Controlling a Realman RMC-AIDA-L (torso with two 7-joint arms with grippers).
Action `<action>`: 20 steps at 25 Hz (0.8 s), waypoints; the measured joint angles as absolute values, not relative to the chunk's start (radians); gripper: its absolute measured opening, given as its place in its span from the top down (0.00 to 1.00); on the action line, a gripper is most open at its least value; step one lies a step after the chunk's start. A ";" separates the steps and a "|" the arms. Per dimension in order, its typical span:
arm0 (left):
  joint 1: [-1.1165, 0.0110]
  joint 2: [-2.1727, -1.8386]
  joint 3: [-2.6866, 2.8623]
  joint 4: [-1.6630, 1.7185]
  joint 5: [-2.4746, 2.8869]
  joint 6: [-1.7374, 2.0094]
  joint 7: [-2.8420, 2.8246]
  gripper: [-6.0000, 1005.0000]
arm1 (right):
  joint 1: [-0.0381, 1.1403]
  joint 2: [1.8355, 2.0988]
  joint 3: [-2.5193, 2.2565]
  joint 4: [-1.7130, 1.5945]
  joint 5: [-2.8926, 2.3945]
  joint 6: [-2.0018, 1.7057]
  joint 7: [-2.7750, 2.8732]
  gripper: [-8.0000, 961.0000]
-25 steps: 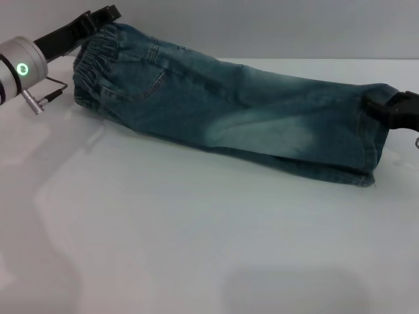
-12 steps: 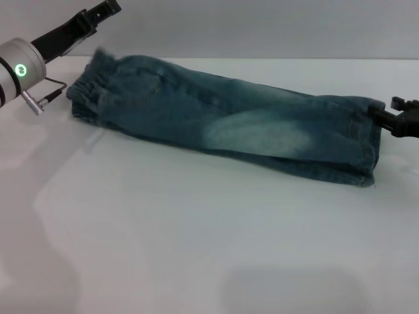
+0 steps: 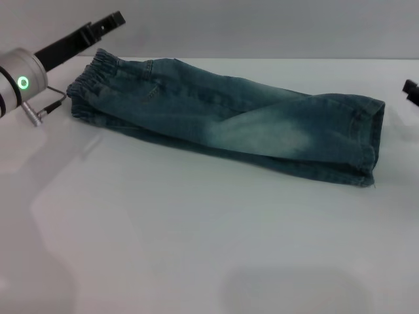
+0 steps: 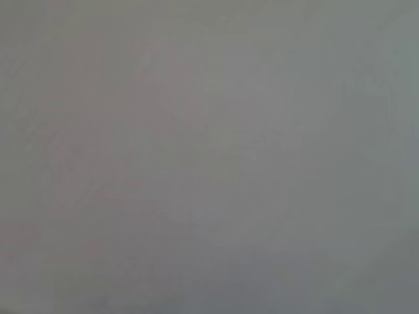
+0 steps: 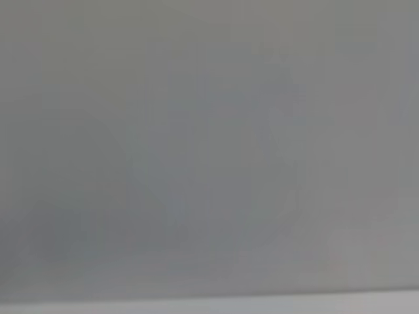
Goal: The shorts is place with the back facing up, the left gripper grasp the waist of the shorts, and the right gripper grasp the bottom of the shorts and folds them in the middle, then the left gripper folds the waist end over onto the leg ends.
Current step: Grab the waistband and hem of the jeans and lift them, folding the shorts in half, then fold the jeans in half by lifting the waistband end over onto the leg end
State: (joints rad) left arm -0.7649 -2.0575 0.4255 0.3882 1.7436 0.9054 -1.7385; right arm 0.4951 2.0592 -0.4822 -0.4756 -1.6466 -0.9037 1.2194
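So there's one pair of shorts lying flat on the white table, already folded lengthwise so it's a single long strip running across the far half of the table, with a big bare stretch of tabletop on the near side. One pale faded patch shows in the middle of the denim. The leg ends sit stacked toward the right edge of the table, and the waist of the shorts, the one puckered elastic band, points at the far-left corner. Two grippers total: the left gripper hangs just past the waistband, off the fabric and holding nothing, though I can't tell how wide its fingers are. The right gripper only pokes in at the right edge, apart from the hems, fingertips just in sight. Both wrist views show just plain grey.
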 joint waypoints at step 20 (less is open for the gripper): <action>-0.596 -2.056 0.479 0.395 1.695 0.904 -1.235 0.15 | 0.529 2.063 -0.491 -0.525 -1.574 -1.095 1.223 0.40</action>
